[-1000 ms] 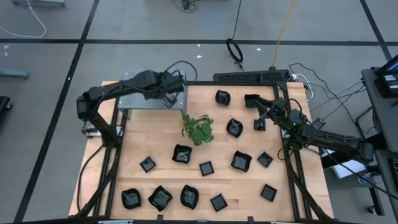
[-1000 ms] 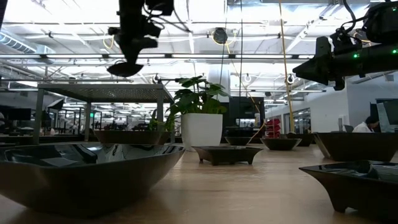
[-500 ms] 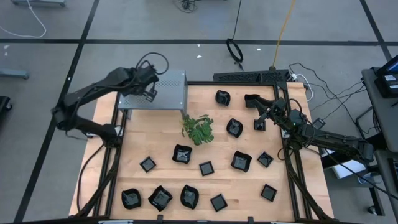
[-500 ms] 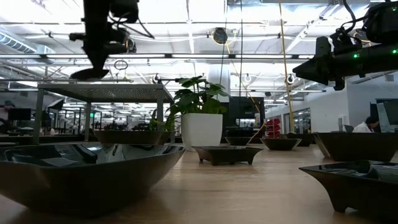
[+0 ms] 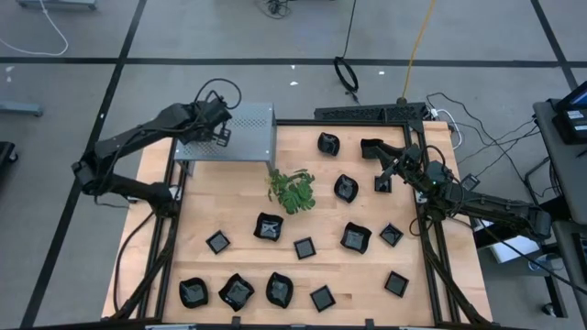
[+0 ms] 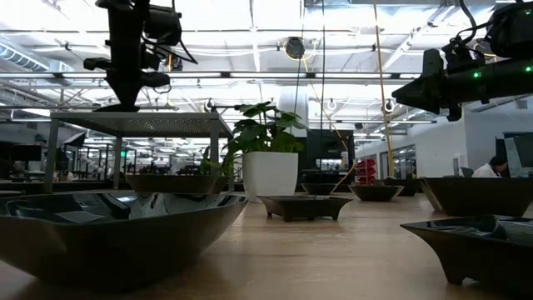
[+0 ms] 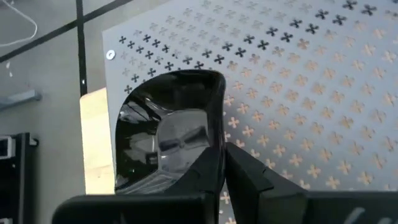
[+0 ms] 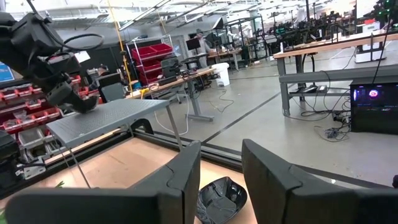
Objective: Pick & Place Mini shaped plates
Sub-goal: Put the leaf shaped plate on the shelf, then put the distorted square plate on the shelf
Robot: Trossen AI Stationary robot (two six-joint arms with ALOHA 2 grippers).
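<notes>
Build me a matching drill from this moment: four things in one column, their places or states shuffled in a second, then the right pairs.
1. left gripper
2. right gripper
3. potted plant
4. perforated metal box

A. grey, at the table's far left corner
B. open, empty, above a plate at the table's right side
C. shut on a black plate over the box
D. green, standing mid-table

Pairs: 1-C, 2-B, 3-D, 4-A

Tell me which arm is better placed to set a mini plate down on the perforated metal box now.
The left. Its gripper is shut on a glossy black plate directly over the box top. The right gripper hangs open and empty at the far right table edge.
</notes>
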